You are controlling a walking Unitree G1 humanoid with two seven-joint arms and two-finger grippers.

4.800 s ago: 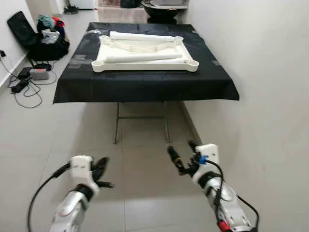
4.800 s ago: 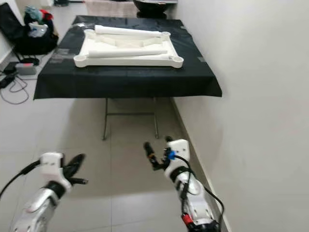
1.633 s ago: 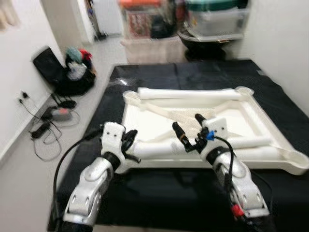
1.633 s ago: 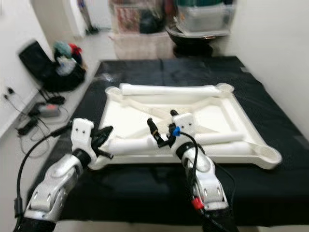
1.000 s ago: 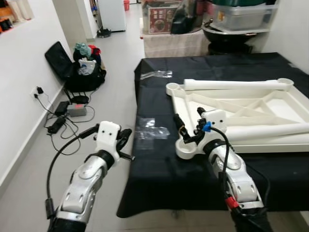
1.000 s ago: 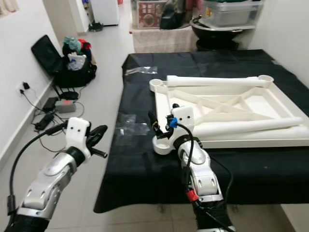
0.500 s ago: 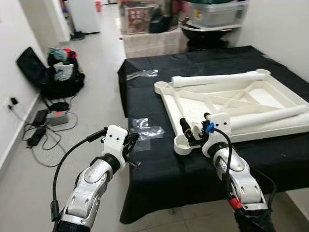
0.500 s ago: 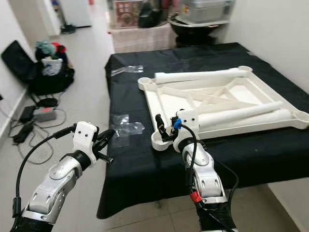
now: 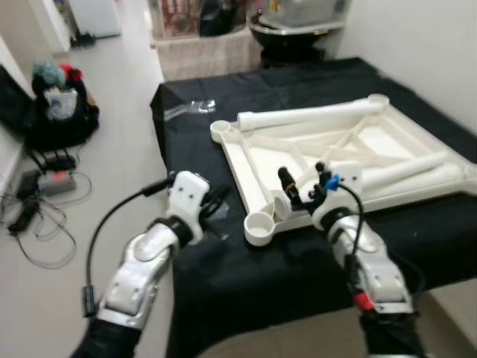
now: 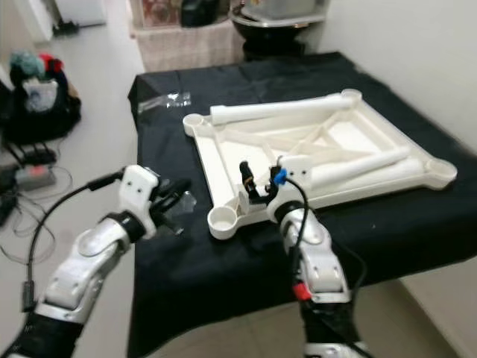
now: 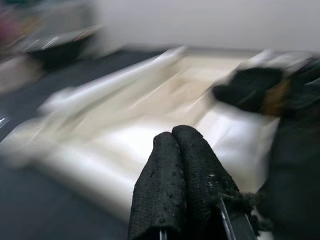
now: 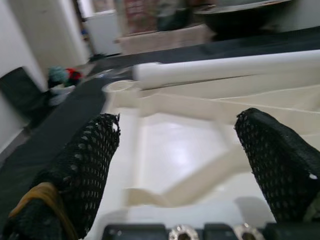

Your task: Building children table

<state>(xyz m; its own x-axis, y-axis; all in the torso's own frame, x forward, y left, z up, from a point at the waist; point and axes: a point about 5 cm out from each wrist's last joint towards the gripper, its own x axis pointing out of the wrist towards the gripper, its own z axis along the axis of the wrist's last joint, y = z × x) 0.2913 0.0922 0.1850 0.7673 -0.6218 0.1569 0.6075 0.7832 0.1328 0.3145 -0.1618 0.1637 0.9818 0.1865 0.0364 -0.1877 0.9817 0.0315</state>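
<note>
Looking down from my head camera, I see the upside-down cream plastic children's table top [image 9: 350, 153] lying flat on the black-draped table [image 9: 246, 276], with two loose cream tube legs resting across its ribbed underside. My right gripper [image 9: 302, 183] hovers spread apart just above the frame's near rail, close to the round corner socket [image 9: 259, 226] nearest me; it grips nothing. My left gripper [image 9: 218, 203] hangs over the black cloth just outside that same corner, apart from the plastic, and from this angle its fingers are too bunched and blurred to judge. Crinkled clear plastic wrap [image 9: 195, 107] lies on the cloth beyond the frame's far corner.

My other eye gives the same layout, and shows the frame's far right corner complete.

Along my left wrist, the two black mesh fingertips [image 11: 182, 165] are pressed together, clenched on nothing, with the cream frame smeared by blur ahead.

Along my right wrist, my fingers [image 12: 85, 165] stand wide, the ribbed inside of the frame and one tube leg [image 12: 225, 67] blurred between them.
</note>
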